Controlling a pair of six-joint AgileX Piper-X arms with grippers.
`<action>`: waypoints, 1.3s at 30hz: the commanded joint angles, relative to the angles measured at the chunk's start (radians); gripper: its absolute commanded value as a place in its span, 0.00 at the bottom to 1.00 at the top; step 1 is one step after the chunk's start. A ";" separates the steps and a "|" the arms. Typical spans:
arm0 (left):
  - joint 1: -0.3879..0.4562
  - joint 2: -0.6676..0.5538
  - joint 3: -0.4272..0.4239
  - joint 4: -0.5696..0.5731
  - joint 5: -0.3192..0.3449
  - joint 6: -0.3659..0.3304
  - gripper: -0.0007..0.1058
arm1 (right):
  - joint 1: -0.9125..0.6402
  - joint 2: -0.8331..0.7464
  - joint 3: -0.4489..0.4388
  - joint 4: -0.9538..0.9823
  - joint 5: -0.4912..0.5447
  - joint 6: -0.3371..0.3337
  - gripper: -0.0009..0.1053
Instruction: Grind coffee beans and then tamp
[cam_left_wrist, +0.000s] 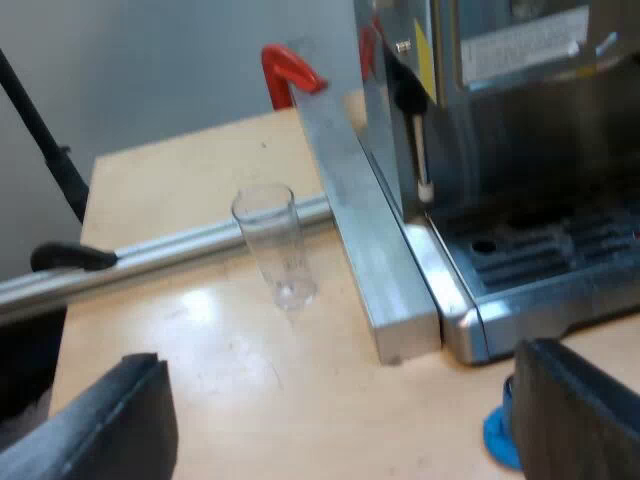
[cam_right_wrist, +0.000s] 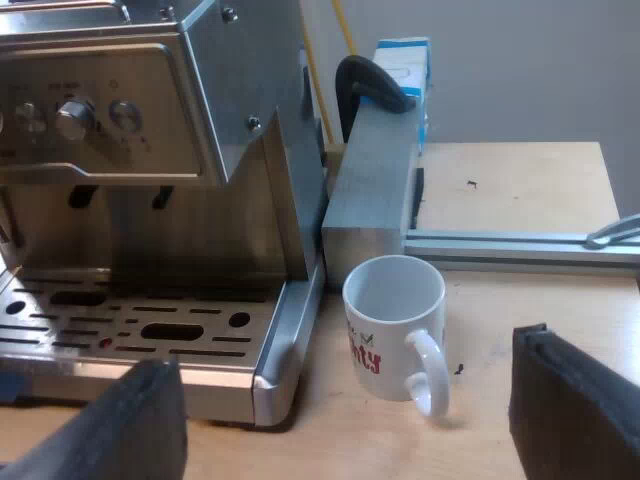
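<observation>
On the pale wooden table, the coffee machine stands in brushed steel, with round knobs on its face and a slotted drip tray below. A blue tamper sits near the tray's corner, partly hidden by my left gripper, whose fingers are spread wide. My right gripper gapes too, holding nothing, near a white mug. A clear measuring glass stands upright beside metal rails; the wall is grey.

soft even light, pale glare on the table.
</observation>
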 joint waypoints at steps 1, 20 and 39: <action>0.007 -0.143 -0.008 0.113 -0.028 0.004 0.67 | 0.001 -0.040 0.016 -0.052 -0.024 -0.005 0.66; 0.007 -0.140 0.162 -0.219 -0.130 -0.046 0.67 | 0.001 -0.037 0.257 -0.277 -0.024 -0.007 0.66; 0.007 -0.138 0.338 -0.225 -0.122 -0.048 0.67 | 0.001 -0.035 0.403 -0.283 -0.020 -0.009 0.66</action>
